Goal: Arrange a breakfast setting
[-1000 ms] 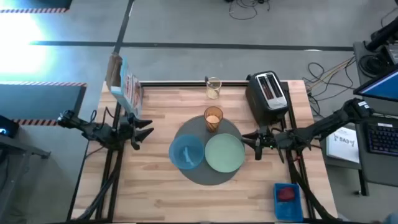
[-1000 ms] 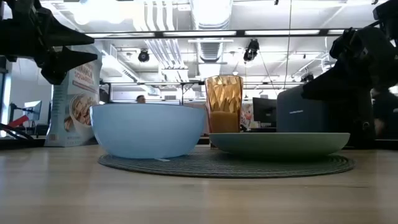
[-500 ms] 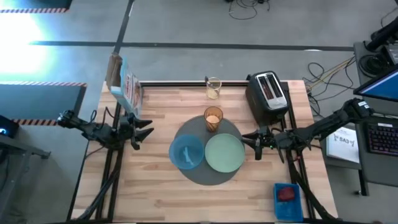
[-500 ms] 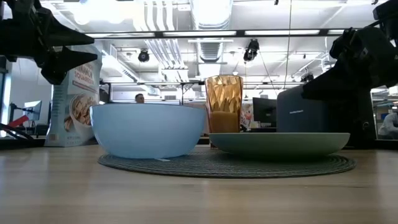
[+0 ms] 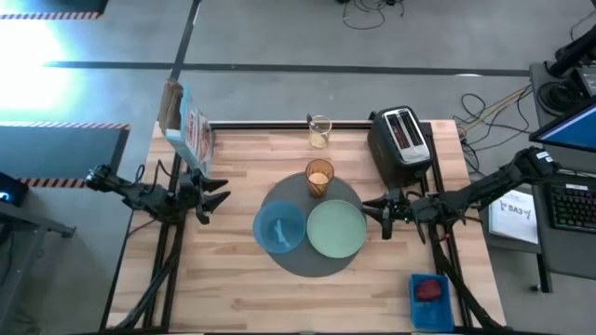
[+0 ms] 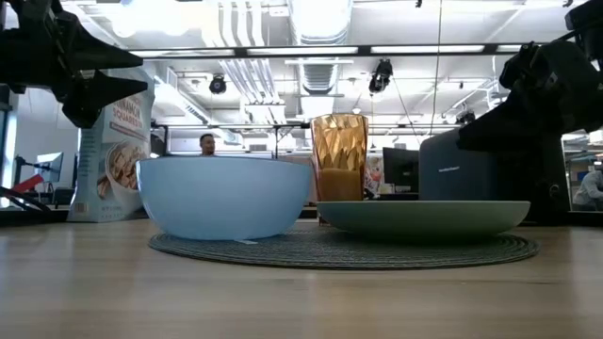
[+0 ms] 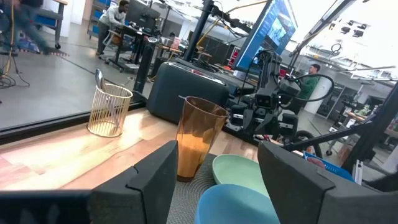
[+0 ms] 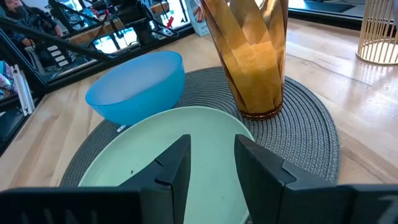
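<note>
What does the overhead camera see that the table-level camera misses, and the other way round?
Only the high view shows the toaster's slots, the wire holder at the far edge, and a blue tray at the near edge. Only the low view shows the ceiling lights and a person far behind. Both show the mat, blue bowl, green plate, glass and cereal box.

Place: a robotics lab in an open-plan office hall; I work here at a pale wooden butcher-block table (image 5: 242, 288) on a grey concrete floor (image 5: 279, 37).
Ceiling: exposed white ducts and pipes (image 6: 254, 56) with long strip lights, seen level across my table.
Equipment: black computer monitors (image 7: 273, 28), a laptop with a lit blue screen (image 5: 568, 126), loose cables on the floor (image 5: 489, 107).
Other rigs: another dark robot arm on a stand (image 7: 270, 93) behind my table.
People: seated persons at desks (image 7: 115, 15) in the background.
</note>
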